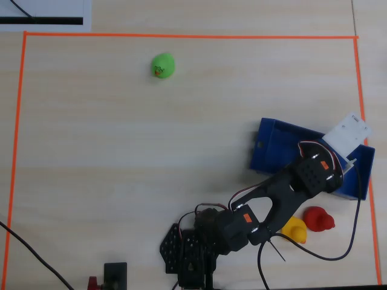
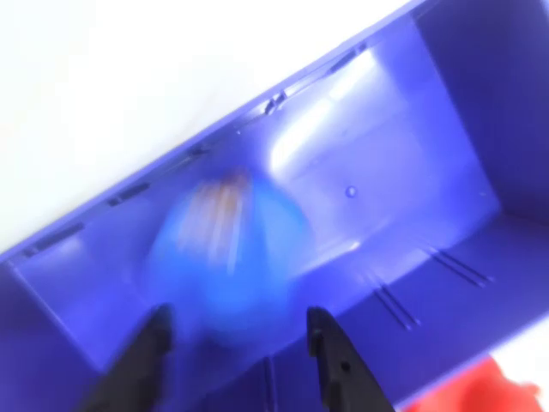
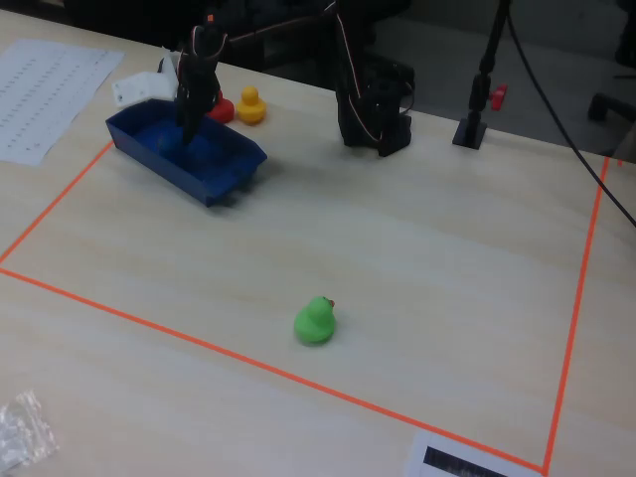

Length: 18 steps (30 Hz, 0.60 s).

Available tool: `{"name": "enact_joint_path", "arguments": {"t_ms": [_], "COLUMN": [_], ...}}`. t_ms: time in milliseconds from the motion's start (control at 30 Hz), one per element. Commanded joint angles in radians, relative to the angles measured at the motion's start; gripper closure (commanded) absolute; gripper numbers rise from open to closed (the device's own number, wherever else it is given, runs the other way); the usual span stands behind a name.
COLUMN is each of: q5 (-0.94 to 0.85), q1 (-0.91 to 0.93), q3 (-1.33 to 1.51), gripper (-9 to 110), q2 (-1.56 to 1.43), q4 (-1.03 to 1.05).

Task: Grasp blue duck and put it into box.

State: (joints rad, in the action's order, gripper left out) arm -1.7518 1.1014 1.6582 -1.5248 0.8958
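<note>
In the wrist view the blue duck [image 2: 227,257] is a blurred bright-blue shape with a faint orange smear on top. It lies inside the dark-blue box [image 2: 412,172], just beyond my fingertips. My gripper [image 2: 238,316] is open, its two dark fingers apart on either side of the duck's near edge. In the overhead view the arm covers the gripper and duck above the box [image 1: 278,142] at the right. In the fixed view the gripper [image 3: 187,124] points down into the box [image 3: 224,164].
A green duck [image 1: 162,65] sits far off near the top of the orange-taped area. A yellow duck [image 1: 295,229] and a red duck [image 1: 318,219] sit just outside the box beside the arm. The arm base [image 3: 373,109] and a black stand [image 3: 475,124] are behind.
</note>
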Motion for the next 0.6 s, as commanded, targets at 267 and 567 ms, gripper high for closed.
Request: {"name": "enact_joint_path", "arguments": {"t_ms": [267,567], "q5": [0.114,0.285], "q1": [-0.04,-0.569], "q3": [-0.055,0.026], "gripper": [87,101], "q2": [-0.089,-0.469], "q4": [0.018,0.179]}}
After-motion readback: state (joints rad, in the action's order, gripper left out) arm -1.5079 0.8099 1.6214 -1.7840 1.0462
